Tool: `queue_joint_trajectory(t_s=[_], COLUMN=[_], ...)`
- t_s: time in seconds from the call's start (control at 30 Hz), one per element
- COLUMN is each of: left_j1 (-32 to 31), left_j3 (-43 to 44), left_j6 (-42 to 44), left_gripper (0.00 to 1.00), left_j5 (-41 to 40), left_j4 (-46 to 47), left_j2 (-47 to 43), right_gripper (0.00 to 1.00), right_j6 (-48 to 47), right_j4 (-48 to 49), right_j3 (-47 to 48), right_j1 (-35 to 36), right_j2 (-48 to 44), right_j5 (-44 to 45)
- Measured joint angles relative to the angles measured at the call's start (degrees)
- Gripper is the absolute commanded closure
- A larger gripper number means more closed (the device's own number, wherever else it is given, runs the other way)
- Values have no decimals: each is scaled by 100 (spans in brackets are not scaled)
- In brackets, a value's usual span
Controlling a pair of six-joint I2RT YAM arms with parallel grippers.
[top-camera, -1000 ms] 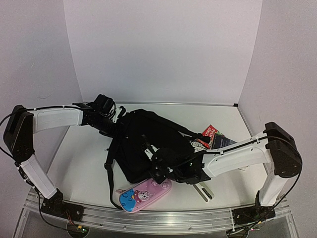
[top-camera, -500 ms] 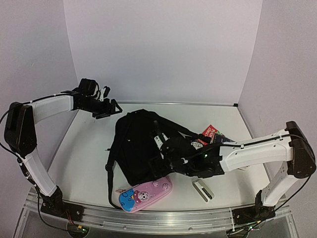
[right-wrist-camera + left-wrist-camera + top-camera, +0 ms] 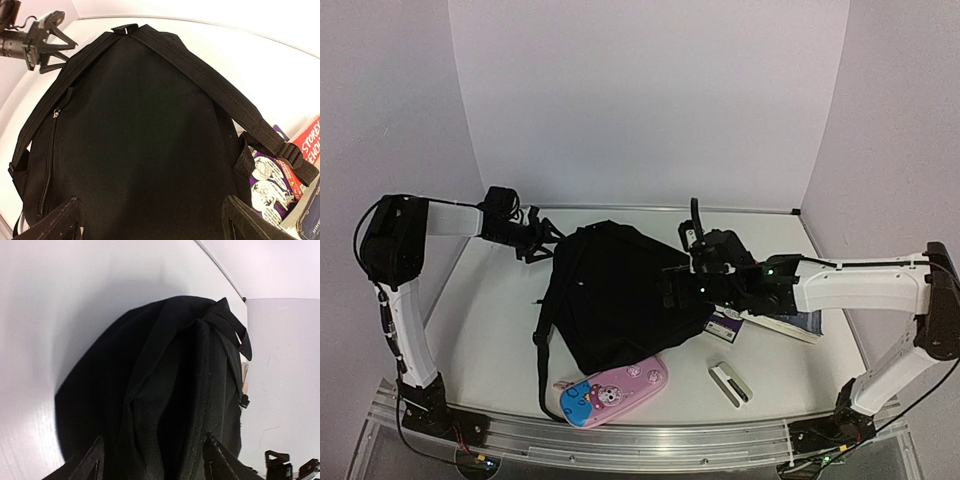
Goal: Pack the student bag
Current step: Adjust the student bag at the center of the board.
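Note:
The student bag is a big black backpack lying flat in the middle of the table, one shoulder strap running across its right side. My left gripper hovers at the bag's far left edge, open; its black fingertips stand wide apart over the dark folds of the bag. My right gripper is over the bag's right side, also open, its fingers spread far apart above the bag's smooth panel. Neither holds anything.
A pink-and-blue cartoon pencil case lies at the bag's near edge. A small white and black object rests to its right. Books lie under my right arm, showing beside the bag as comic and red covers. White walls enclose the table.
Both grippers were shut at the bag and have opened. The right arm swung from the bag's near side to its right side. The left gripper rose, then came back to the bag's far left edge.

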Motion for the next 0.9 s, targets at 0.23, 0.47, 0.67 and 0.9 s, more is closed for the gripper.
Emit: queue_joint_trajectory(t_s=[0.23,0.47,0.67,0.9], left_j1=[-27,-56,-108,151], left_j3=[-39,-42,-78,316], left_j6=[-199,-242,-120,501], left_gripper=[42,90,100,100], left_j5=[253,346,222,-544], left_j4=[227,275,341,-546], left_j2=[130,471,267,-1312], right_gripper=[10,10,10,10], right_j6=[57,79,96,91], right_j4=[-4,-19,-18,-16], right_j3=[0,0,0,3], right_j1=[-1,-1,-1,-1], right_j2=[-135,-233,-453,-569], right_j5=[10,28,178,439])
